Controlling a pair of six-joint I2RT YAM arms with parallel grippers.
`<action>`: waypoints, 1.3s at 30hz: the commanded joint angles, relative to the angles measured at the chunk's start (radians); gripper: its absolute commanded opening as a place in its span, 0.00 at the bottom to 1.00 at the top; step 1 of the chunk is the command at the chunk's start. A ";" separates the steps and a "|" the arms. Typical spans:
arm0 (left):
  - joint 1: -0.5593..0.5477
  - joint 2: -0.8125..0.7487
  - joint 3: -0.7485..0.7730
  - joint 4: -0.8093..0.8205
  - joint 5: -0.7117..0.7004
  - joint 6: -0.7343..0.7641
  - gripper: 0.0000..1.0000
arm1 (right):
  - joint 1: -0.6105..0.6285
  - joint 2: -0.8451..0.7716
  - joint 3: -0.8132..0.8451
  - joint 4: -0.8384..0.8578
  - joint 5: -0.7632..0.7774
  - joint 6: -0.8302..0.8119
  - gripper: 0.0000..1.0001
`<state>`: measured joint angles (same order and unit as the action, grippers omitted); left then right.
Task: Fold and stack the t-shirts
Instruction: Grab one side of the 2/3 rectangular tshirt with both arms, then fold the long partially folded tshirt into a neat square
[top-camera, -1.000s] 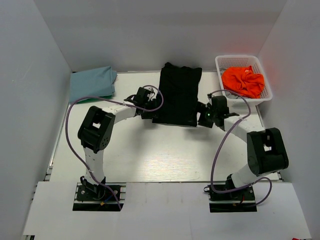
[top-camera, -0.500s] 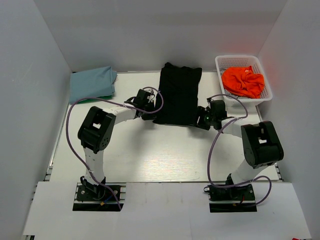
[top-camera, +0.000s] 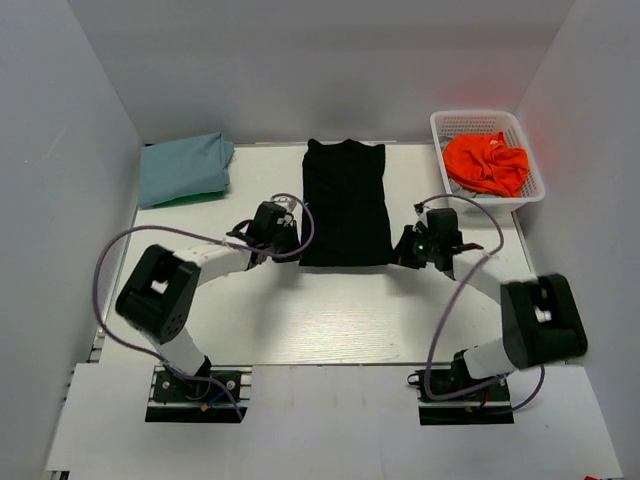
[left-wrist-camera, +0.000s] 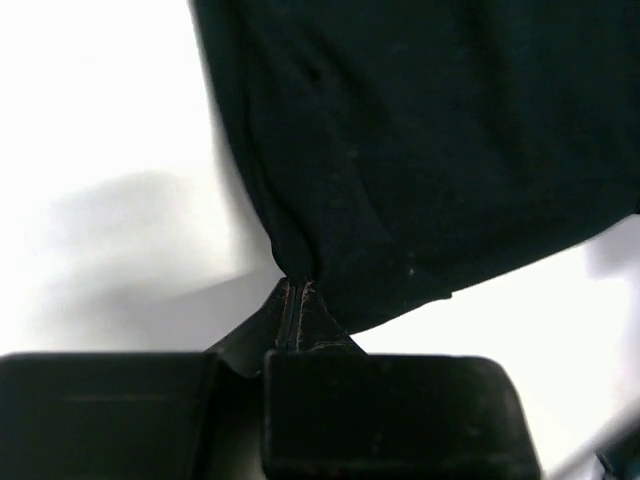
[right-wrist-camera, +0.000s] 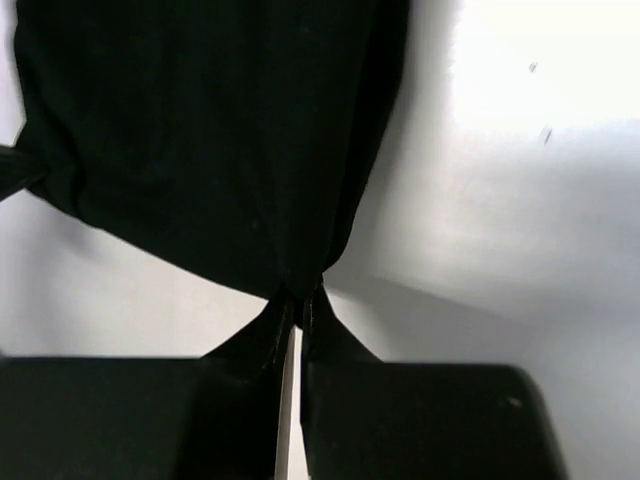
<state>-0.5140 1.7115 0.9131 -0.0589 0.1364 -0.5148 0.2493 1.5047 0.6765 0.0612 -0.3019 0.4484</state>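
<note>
A black t-shirt (top-camera: 346, 205) lies folded into a long narrow strip in the middle of the table. My left gripper (top-camera: 290, 248) is shut on its near left corner, and in the left wrist view the black t-shirt (left-wrist-camera: 430, 140) bunches at the left gripper (left-wrist-camera: 296, 290). My right gripper (top-camera: 400, 250) is shut on the near right corner; in the right wrist view the black t-shirt (right-wrist-camera: 210, 130) is pinched at the right gripper (right-wrist-camera: 300, 298). A light blue t-shirt (top-camera: 183, 167) lies folded at the back left over a green one (top-camera: 185, 199). An orange t-shirt (top-camera: 487, 162) sits crumpled in the basket.
The white mesh basket (top-camera: 530, 170) stands at the back right corner. Grey walls close in the table (top-camera: 330, 310) on the left, back and right. Purple cables (top-camera: 437, 320) loop beside both arms.
Both grippers closed on the black t-shirt's near corners and pulled toward the near edge. The shirt slid nearer and now lies longer and flatter.
</note>
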 joint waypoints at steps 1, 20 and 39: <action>-0.017 -0.153 -0.081 -0.054 0.070 -0.030 0.00 | -0.002 -0.185 -0.028 -0.237 -0.028 -0.102 0.00; -0.066 -0.647 0.108 -0.641 0.324 -0.125 0.00 | 0.015 -0.551 0.359 -0.870 -0.163 -0.129 0.00; -0.015 -0.307 0.368 -0.613 -0.273 -0.263 0.00 | -0.031 -0.106 0.581 -0.555 -0.154 -0.051 0.00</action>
<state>-0.5503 1.3785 1.2232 -0.6945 0.0040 -0.7525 0.2344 1.3403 1.1847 -0.5720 -0.4488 0.3962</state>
